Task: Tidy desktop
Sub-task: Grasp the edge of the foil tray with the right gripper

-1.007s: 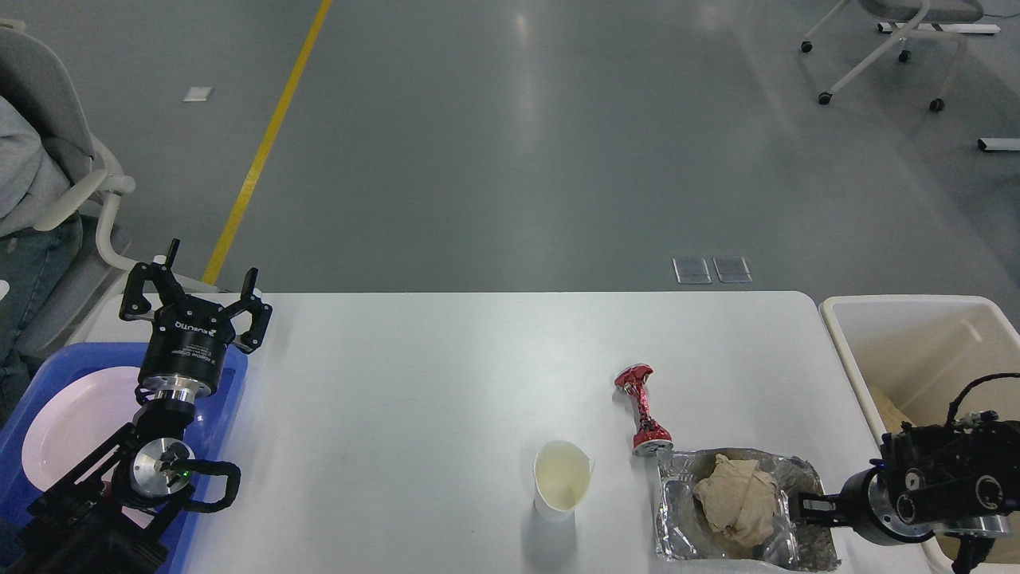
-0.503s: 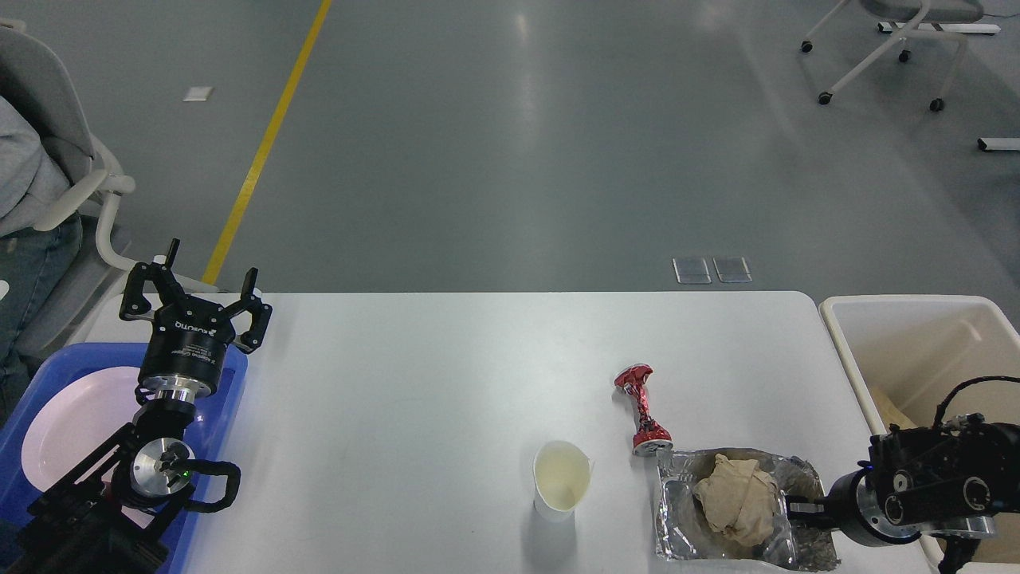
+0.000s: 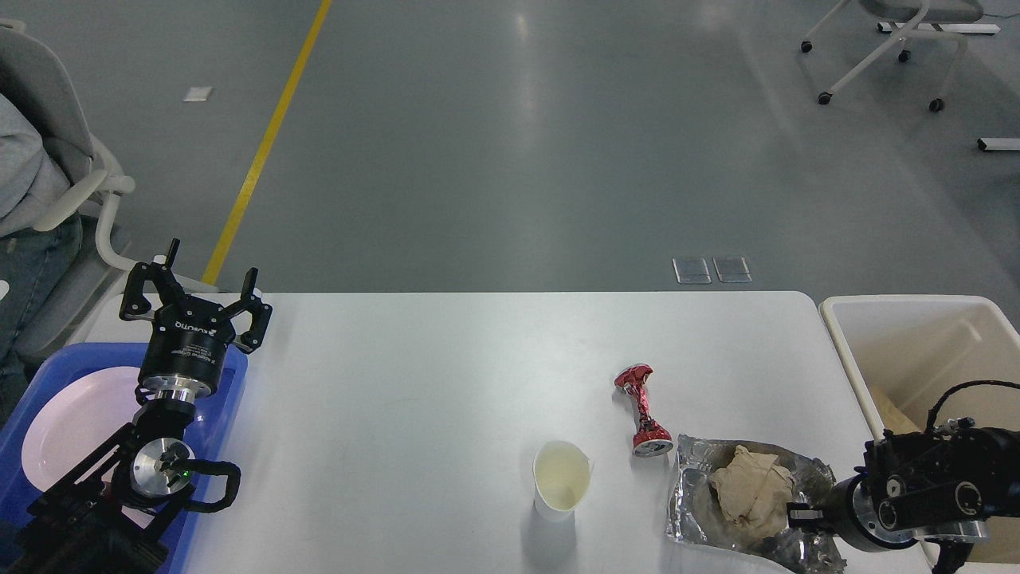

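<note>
Presently the wide white rectangular desktop (image 3: 446, 375) spans the view beneath both arms. The left gripper (image 3: 196, 293) hovers over its left end, fingers spread; the right gripper (image 3: 797, 514), at the crumpled silver foil tray (image 3: 701, 478), cannot be judged.

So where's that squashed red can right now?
In the head view, the crushed red can lies on the desktop, right of centre, between the paper cup and the foil tray.
</note>
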`<state>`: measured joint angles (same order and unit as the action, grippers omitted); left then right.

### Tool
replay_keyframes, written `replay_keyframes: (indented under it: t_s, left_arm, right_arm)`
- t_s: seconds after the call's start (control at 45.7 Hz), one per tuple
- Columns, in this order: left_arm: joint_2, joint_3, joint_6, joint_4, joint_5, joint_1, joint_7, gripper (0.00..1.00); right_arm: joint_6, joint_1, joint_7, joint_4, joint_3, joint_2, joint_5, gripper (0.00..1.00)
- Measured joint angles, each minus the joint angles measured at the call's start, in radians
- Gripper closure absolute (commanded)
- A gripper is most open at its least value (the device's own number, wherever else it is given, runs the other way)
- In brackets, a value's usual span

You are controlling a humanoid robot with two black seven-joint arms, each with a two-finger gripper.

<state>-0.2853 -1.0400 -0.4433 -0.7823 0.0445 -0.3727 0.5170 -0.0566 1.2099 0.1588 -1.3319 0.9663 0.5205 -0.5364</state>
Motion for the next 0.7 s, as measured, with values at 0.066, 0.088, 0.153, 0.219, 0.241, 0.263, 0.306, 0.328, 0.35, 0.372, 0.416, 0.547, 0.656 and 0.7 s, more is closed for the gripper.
replay_keyframes:
  t_s: [0.066,0.088,0.153,0.219,0.241,0.263,0.306,0.328,0.35,0.372,0.416,0.547,0.656,0.7]
  left_arm:
    - [0.0,0.0,0.0,0.0,0.0,0.0,0.0,0.04]
    - [0.0,0.0,0.0,0.0,0.0,0.0,0.0,0.04]
    - [0.0,0.0,0.0,0.0,0.0,0.0,0.0,0.04]
    - [0.0,0.0,0.0,0.0,0.0,0.0,0.0,0.04]
    - [0.0,0.0,0.0,0.0,0.0,0.0,0.0,0.04]
    - [0.0,0.0,0.0,0.0,0.0,0.0,0.0,0.04]
    - [0.0,0.0,0.0,0.0,0.0,0.0,0.0,0.04]
    - [0.0,0.0,0.0,0.0,0.0,0.0,0.0,0.04]
    - [0.0,0.0,0.0,0.0,0.0,0.0,0.0,0.04]
    - [0.0,0.0,0.0,0.0,0.0,0.0,0.0,0.04]
    - [0.0,0.0,0.0,0.0,0.0,0.0,0.0,0.04]
    - [0.0,0.0,0.0,0.0,0.0,0.0,0.0,0.04]
    - [0.0,0.0,0.0,0.0,0.0,0.0,0.0,0.04]
    - [0.0,0.0,0.0,0.0,0.0,0.0,0.0,0.04]
  right_arm:
    - [0.0,0.0,0.009,0.0,0.0,-0.003,0.0,1.0]
    - [0.0,0.0,0.01,0.0,0.0,-0.003,0.0,1.0]
    - [0.0,0.0,0.012,0.0,0.0,-0.003,-0.002,1.0]
    - [0.0,0.0,0.013,0.0,0.0,-0.004,-0.002,1.0]
    - [0.0,0.001,0.014,0.0,0.0,-0.004,-0.002,1.0]
    - [0.0,0.001,0.014,-0.001,0.0,-0.005,-0.002,1.0]
    - [0.0,0.001,0.014,-0.001,0.0,-0.005,-0.002,1.0]
    - [0.0,0.002,0.015,-0.001,0.0,-0.005,-0.002,1.0]
    - [0.0,0.002,0.016,-0.001,0.0,-0.005,-0.003,1.0]
    - [0.0,0.002,0.017,-0.001,0.0,-0.005,-0.003,1.0]
    - [0.0,0.002,0.022,-0.001,0.0,-0.005,-0.003,1.0]
    - [0.006,0.008,0.028,-0.004,0.0,-0.008,-0.001,1.0]
    - [0.015,0.029,0.028,-0.024,0.001,0.014,0.002,1.0]
    - [0.018,0.042,0.028,-0.039,0.003,0.037,0.004,1.0]
